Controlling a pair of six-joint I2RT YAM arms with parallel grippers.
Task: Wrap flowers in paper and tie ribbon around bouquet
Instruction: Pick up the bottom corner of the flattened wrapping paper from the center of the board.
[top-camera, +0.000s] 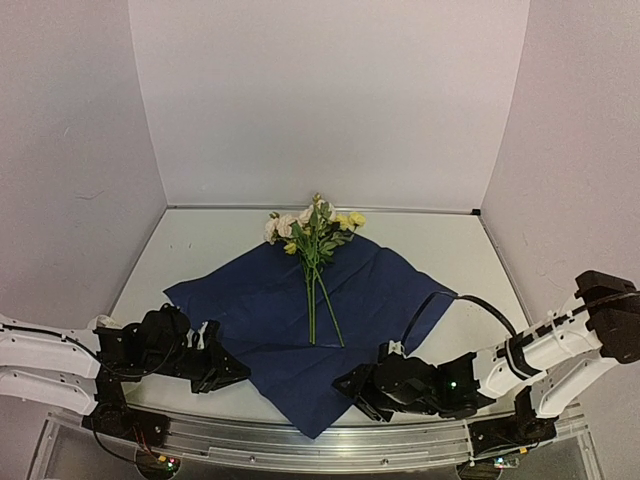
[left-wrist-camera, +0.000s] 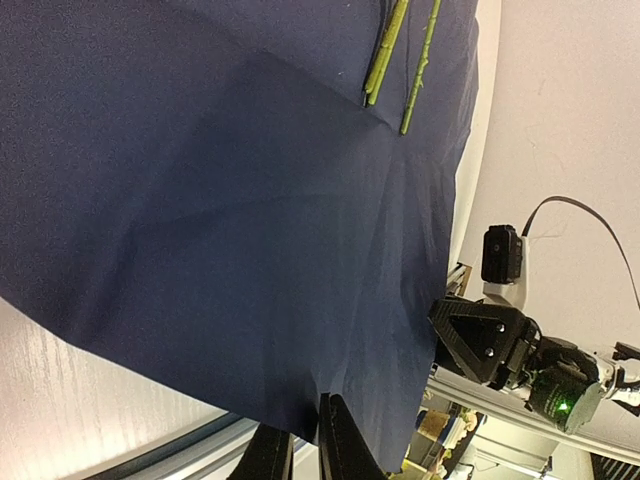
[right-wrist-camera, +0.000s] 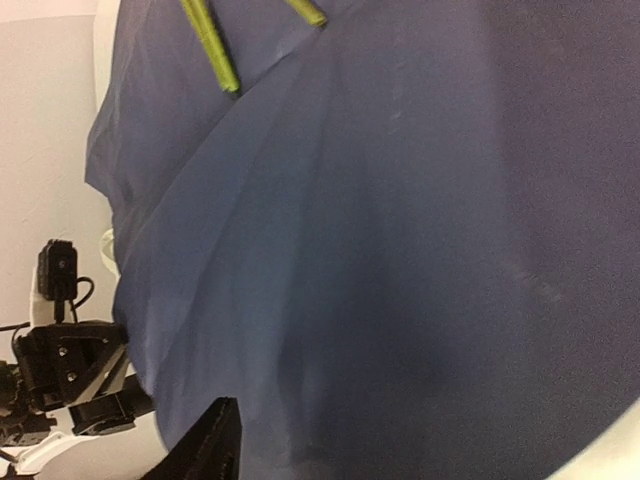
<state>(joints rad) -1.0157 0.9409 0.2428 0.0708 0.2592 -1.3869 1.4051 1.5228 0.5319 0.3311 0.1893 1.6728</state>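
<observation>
Starting the wrap: the flowers (top-camera: 312, 240) lie along the middle of the dark blue paper (top-camera: 265, 310) on the tabletop (top-camera: 445, 250). The left gripper (top-camera: 232, 374) seems to have its jaws pinched on the paper's near edge. With the right gripper (top-camera: 347, 384) I cannot tell. Next comes lifting that edge and folding it over the flowers.

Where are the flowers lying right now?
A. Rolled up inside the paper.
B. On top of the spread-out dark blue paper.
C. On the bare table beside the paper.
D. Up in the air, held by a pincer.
B: the flowers lie loose on the flat dark blue paper, their stems uncovered and nothing wrapped around them.
</observation>
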